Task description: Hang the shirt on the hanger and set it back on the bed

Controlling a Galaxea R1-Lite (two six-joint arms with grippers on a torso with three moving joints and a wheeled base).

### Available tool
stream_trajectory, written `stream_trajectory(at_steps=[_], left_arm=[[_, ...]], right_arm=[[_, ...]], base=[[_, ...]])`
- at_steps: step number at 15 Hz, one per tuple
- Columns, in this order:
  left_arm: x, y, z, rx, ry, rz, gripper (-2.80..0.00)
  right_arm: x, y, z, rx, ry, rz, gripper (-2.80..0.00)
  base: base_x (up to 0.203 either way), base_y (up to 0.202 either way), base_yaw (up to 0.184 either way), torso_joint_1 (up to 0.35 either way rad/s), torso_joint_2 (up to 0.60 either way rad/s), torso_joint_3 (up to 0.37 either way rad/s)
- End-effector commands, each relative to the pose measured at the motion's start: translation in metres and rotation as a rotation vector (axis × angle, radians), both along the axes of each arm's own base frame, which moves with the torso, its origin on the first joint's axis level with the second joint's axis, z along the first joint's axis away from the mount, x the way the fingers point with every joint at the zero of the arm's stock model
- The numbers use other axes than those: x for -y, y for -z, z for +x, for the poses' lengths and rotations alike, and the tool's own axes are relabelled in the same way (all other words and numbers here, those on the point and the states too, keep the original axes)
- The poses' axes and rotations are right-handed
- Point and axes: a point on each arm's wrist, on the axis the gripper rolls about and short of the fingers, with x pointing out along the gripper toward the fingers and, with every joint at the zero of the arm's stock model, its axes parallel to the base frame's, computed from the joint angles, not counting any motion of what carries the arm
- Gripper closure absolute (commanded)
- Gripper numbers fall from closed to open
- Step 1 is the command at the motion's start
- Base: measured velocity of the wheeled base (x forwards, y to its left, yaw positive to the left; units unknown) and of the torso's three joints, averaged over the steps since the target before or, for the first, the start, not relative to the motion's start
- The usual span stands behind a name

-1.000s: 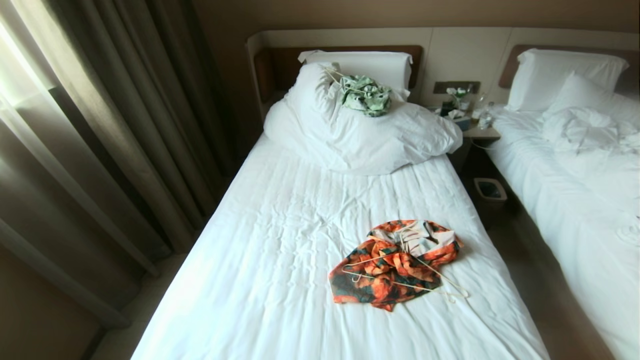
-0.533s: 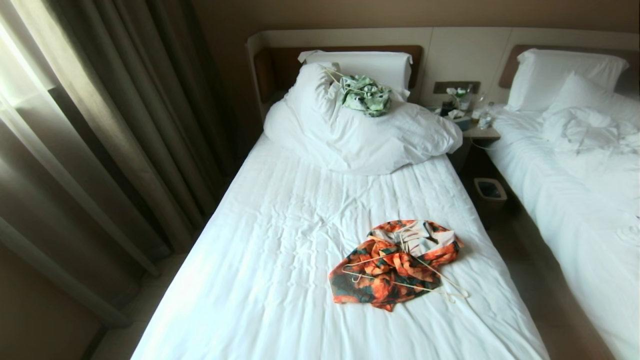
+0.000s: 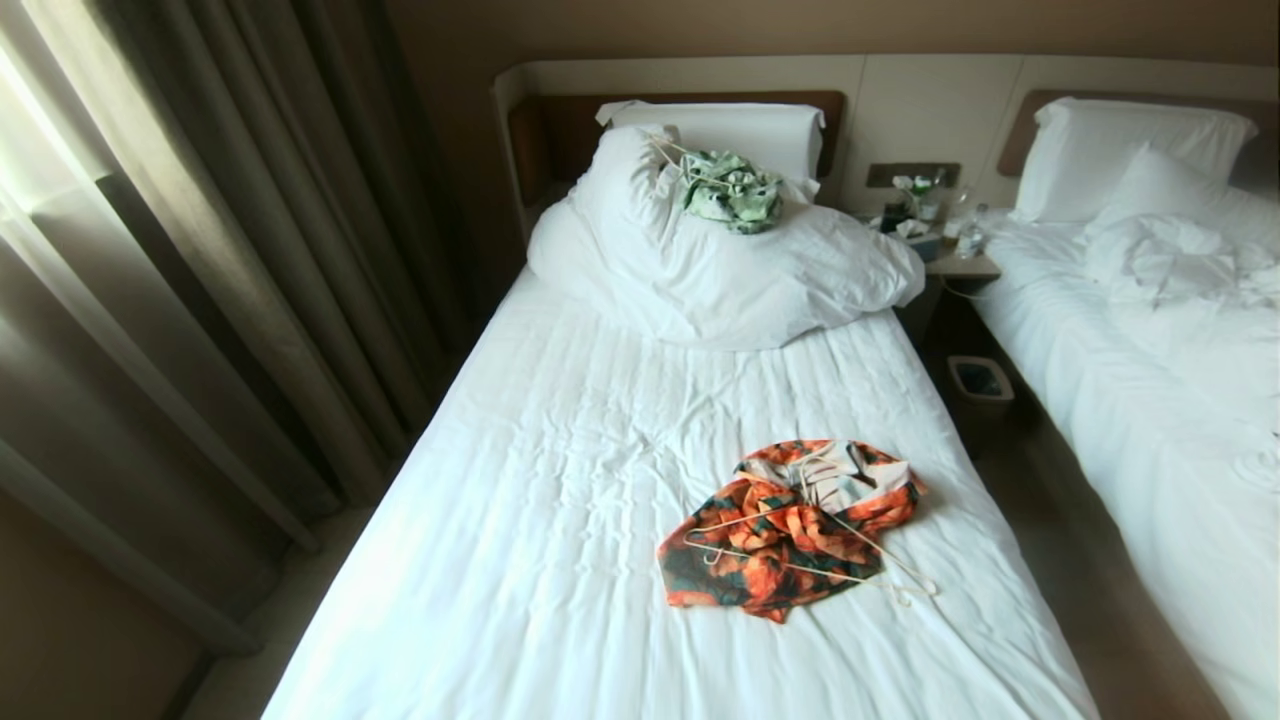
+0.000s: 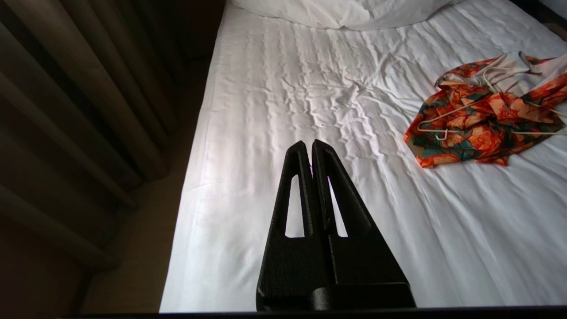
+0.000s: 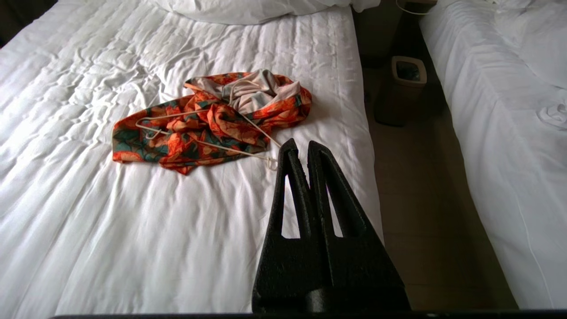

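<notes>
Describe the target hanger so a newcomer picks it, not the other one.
On the near half of the bed beside the curtains lies the crumpled orange-flowered shirt. The hanger lies on top of it, thin cream wire. Its lookalike sits up on the duvet with a pale green garment.

Long brown curtains point(image 3: 200, 300) hang down the left side. A pale green bundle of cloth point(image 3: 732, 190) sits at the top middle. A small bin point(image 3: 980, 380) stands on the floor at the right, beside a second white bed point(image 3: 1150, 330).
</notes>
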Motion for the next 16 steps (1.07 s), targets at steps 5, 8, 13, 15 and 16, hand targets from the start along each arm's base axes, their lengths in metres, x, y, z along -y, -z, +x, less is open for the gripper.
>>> stream_trajectory(at_steps=[5,8,13,15,16], left_arm=[[0.0000,0.0001,-0.0003,-0.001,0.003,-0.001,0.00],[0.0000,0.0000,0.0001,0.008,0.000,-0.001,0.00],[-0.0001,0.0000,0.0001,0.008,0.001,-0.001,0.00],[0.0000,0.0000,0.0001,0.008,0.003,-0.001,0.00],[0.0000,0.0000,0.0001,0.008,0.003,0.000,0.00]], right_arm=[[0.0001,-0.0002,0.0000,0.000,-0.001,0.054,0.00],[0.0001,-0.0003,0.0000,0.000,-0.001,0.054,0.00],[0.0001,-0.0003,0.0000,0.000,-0.001,0.053,0.00],[0.0001,-0.0003,0.0000,0.000,-0.001,0.052,0.00],[0.0001,-0.0003,0.0000,0.000,-0.001,0.052,0.00]], base=[[0.000,0.000,0.000,0.000,0.00,0.000],[0.000,0.000,0.000,0.000,0.00,0.000],[0.000,0.000,0.000,0.000,0.00,0.000],[0.000,0.000,0.000,0.000,0.00,0.000],[0.000,0.000,0.000,0.000,0.00,0.000]])
